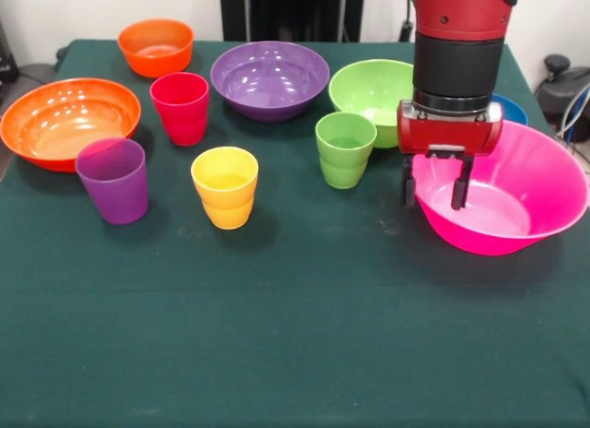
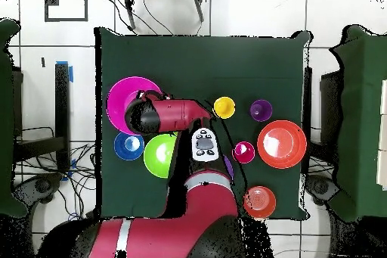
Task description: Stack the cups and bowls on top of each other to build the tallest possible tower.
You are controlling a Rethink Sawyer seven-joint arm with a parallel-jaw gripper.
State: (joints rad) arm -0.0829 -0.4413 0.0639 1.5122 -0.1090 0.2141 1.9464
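My claw [image 1: 433,186] hangs spread astride the pink bowl [image 1: 516,197] rim: light, stiff, glossy and slippery; pinch the rim wall.

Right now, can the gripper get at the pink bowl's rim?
Probably yes. The gripper is open, with one finger outside and one inside the pink bowl at its rim. Nothing lies between them; the green cup stands clear to the side.

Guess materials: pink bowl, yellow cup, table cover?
Pink bowl: likely glossy moulded plastic, with bright highlights on its inner wall. Yellow cup: same shiny plastic look, with stepped sides. Table cover: dark green matte cloth, seemingly felt-like, showing no glare.
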